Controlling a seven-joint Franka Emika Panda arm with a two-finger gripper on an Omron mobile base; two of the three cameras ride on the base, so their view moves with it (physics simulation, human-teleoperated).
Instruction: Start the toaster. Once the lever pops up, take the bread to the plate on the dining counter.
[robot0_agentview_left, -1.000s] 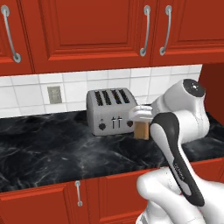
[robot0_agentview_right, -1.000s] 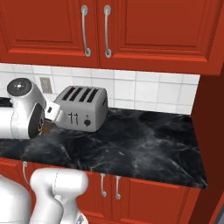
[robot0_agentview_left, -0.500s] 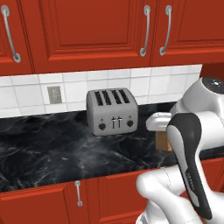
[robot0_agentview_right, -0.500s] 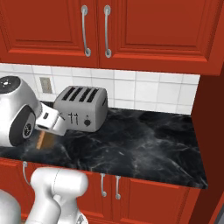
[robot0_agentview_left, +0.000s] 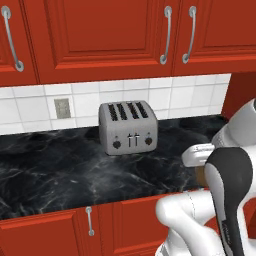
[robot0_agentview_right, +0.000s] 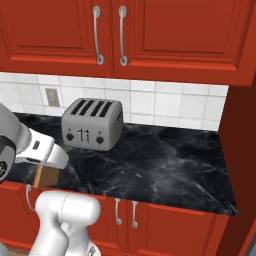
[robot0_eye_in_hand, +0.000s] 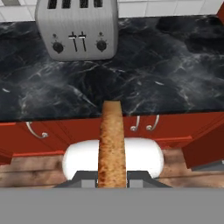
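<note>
The gripper, low in the hand view, is clenched on the bread, a tan slice seen edge-on that runs up from the bottom centre of the frame to the front edge of the black wall counter. In the right base view the bread peeks out at lower left under the white hand, in front of the red cabinets. The toaster sits at centre frame against the tiled wall, well apart from the slice
</note>
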